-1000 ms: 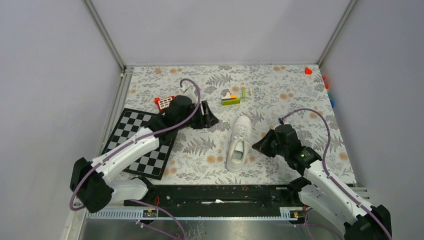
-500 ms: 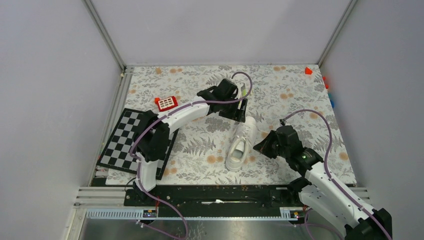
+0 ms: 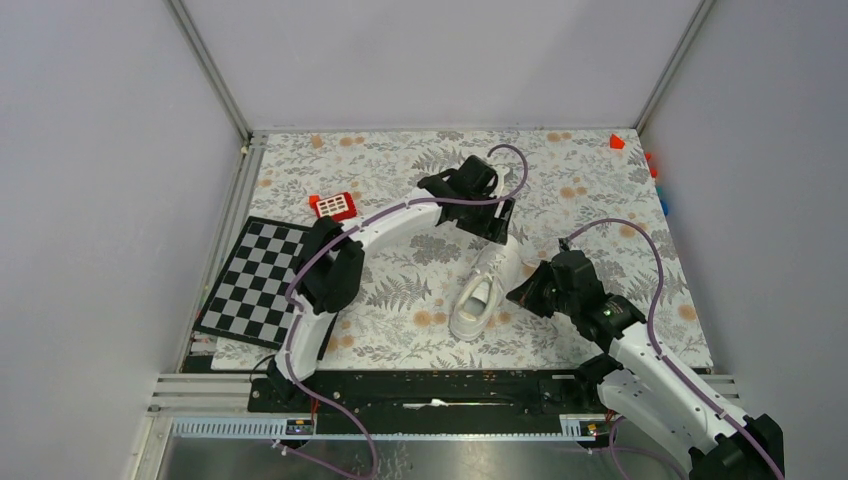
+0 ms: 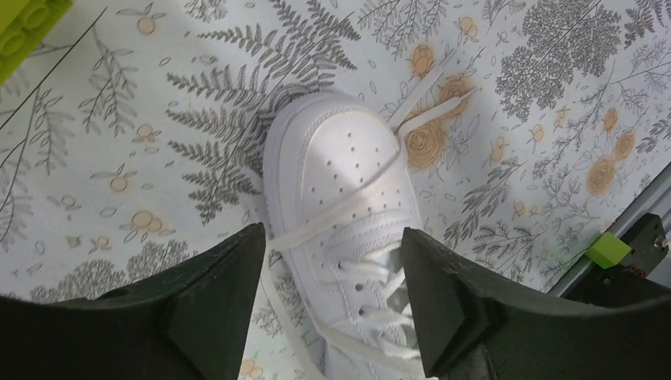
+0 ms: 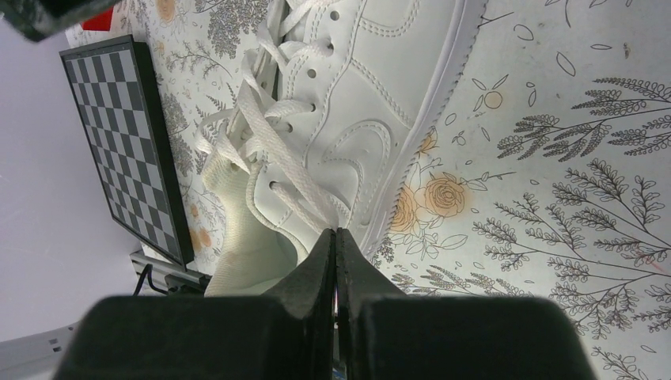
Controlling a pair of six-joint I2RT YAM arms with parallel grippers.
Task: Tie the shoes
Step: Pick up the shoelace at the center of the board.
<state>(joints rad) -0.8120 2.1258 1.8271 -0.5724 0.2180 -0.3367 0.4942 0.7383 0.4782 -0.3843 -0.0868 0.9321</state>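
- Sneaker (image 3: 480,290) lies mid-worktop (image 3: 600,200) on the floral cover, toe pointing away from the arm bases, heel toward them.
- Laces (image 4: 372,190) untied; one strand crosses the toe cap, loose ends trail off past the toe onto the cover.
- L pincer (image 4: 331,237) released, fingers spread wide, hanging above the toe end; not touching the shoe as far as I can see.
- R pincer (image 5: 336,237) clenched tight, tip right at the shoe's side by the collar, near the lower eyelets. Can't tell if a lace is pinched.
- Checkerboard (image 3: 260,280) at L edge, red block (image 3: 333,205) just beyond it.
- Green brick (image 4: 24,32) near the toe, apart from it.
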